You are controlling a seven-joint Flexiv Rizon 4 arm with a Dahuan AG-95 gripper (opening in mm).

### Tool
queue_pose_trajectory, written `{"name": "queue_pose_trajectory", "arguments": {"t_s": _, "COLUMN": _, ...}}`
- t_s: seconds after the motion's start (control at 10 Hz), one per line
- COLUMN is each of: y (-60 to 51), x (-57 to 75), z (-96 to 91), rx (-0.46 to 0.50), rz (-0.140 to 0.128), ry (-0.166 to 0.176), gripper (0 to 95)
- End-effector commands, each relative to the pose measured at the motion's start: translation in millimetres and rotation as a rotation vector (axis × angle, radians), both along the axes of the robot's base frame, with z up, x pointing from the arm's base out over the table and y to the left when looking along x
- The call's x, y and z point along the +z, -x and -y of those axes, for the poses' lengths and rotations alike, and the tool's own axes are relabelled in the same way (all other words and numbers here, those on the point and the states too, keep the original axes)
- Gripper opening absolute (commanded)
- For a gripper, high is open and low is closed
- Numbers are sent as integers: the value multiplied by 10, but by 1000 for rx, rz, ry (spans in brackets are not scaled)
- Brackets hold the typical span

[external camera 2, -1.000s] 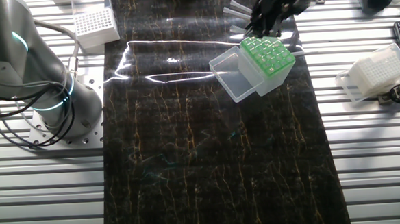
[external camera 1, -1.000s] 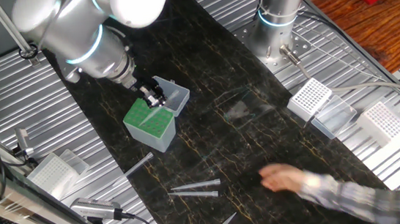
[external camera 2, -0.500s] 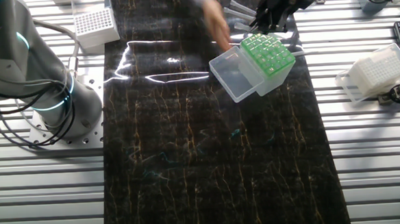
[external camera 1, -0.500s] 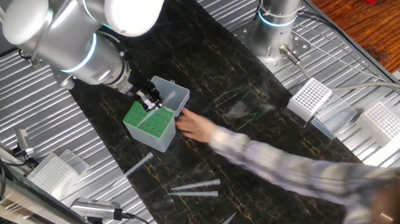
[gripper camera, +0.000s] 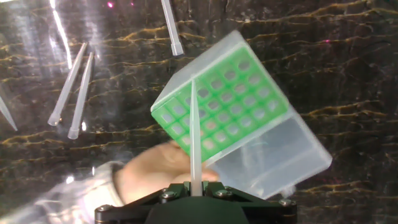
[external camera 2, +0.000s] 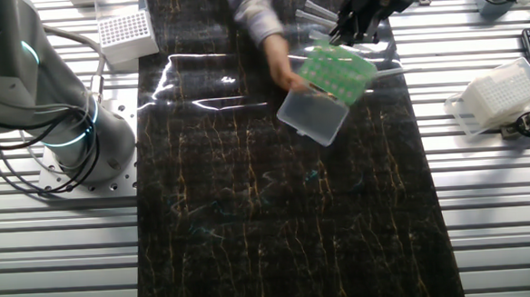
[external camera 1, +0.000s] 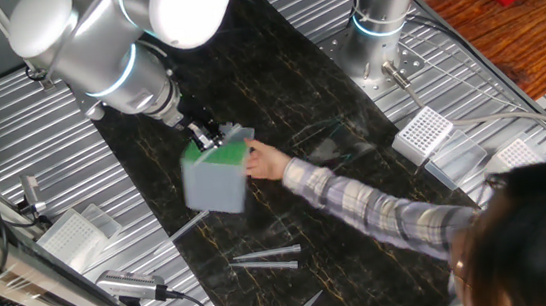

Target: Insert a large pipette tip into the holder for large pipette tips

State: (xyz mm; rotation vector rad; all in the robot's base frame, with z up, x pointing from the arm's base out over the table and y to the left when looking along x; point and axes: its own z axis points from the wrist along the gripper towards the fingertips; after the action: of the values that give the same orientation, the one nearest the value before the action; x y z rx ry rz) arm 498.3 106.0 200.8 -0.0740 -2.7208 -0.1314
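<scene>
The holder for large pipette tips (gripper camera: 227,106) is a pale translucent box with a green grid top and an open clear lid (gripper camera: 273,158). It also shows in one fixed view (external camera 1: 217,173) and the other fixed view (external camera 2: 335,72). A person's hand (gripper camera: 155,171) grips it and holds it tilted. My gripper (gripper camera: 194,185) is shut on a large clear pipette tip (gripper camera: 194,134), which points at the left part of the green grid, its end over the grid's edge. The gripper shows above the holder in one fixed view (external camera 1: 206,134) and at its far side in the other fixed view (external camera 2: 354,30).
The person's arm (external camera 1: 380,218) in a plaid sleeve reaches across the black mat from the right. Loose pipette tips (gripper camera: 74,87) lie on the mat, also in one fixed view (external camera 1: 263,262). White grid-topped racks (external camera 1: 422,134) stand at the sides. A second arm's base (external camera 2: 54,114) stands left.
The person's hand reached in, took hold of the holder and shifted and tilted it under my gripper. My gripper with the tip has hardly moved.
</scene>
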Motion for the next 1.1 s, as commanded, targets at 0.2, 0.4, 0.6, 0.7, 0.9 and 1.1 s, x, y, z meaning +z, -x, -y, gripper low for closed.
{"name": "queue_pose_trajectory", "arguments": {"t_s": 0.2, "y": 14, "x": 0, "z": 4, "rx": -2, "rz": 7, "ry": 2, "gripper": 0}}
{"name": "queue_pose_trajectory", "arguments": {"t_s": 0.4, "y": 26, "x": -6, "z": 8, "rx": -4, "rz": 13, "ry": 4, "gripper": 0}}
{"name": "queue_pose_trajectory", "arguments": {"t_s": 0.6, "y": 81, "x": -27, "z": 22, "rx": -10, "rz": 70, "ry": 12, "gripper": 0}}
{"name": "queue_pose_trajectory", "arguments": {"t_s": 0.7, "y": 88, "x": -31, "z": 24, "rx": -11, "rz": 98, "ry": 17, "gripper": 0}}
{"name": "queue_pose_trajectory", "arguments": {"t_s": 0.9, "y": 93, "x": -18, "z": 19, "rx": 12, "rz": 191, "ry": 71, "gripper": 0}}
{"name": "queue_pose_trajectory", "arguments": {"t_s": 1.1, "y": 99, "x": -7, "z": 14, "rx": 9, "rz": 199, "ry": 79, "gripper": 0}}
